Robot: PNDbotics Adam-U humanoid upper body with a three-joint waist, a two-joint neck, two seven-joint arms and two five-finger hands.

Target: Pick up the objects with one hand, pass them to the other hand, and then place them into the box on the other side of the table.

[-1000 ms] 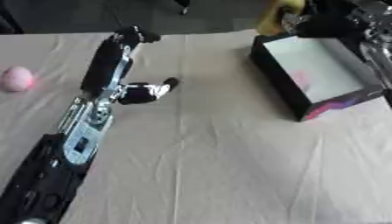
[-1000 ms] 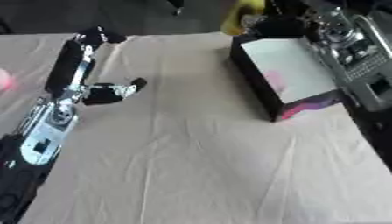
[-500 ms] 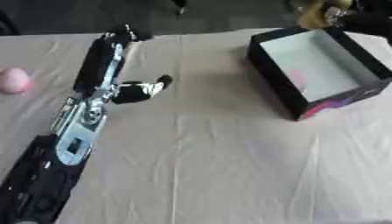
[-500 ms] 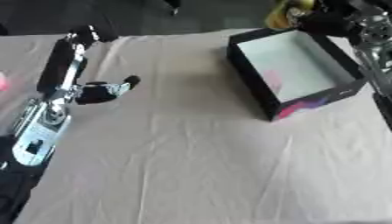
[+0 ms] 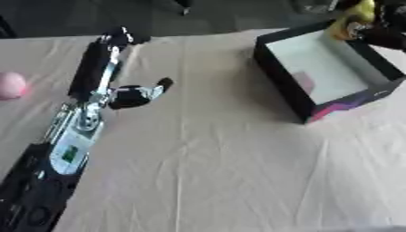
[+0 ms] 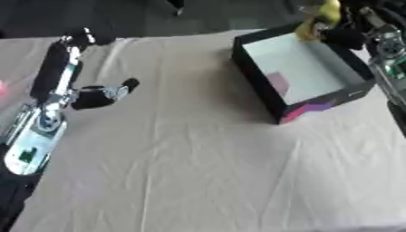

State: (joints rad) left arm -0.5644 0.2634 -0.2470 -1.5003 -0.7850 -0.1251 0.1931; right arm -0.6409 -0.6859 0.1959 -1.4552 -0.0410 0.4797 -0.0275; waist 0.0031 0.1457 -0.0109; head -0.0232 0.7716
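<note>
Left eye view shows pink ball (image 5: 11,85), right eye view, right hand (image 6: 355,32) over box (image 6: 305,103)

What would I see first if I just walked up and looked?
Probably the black box with its white inside, at the table's right, and the yellow object that the right robot hand holds over its far corner. Next, the long left robot arm held above the beige cloth, its left robot hand empty, with a pink ball at the left edge.
</note>
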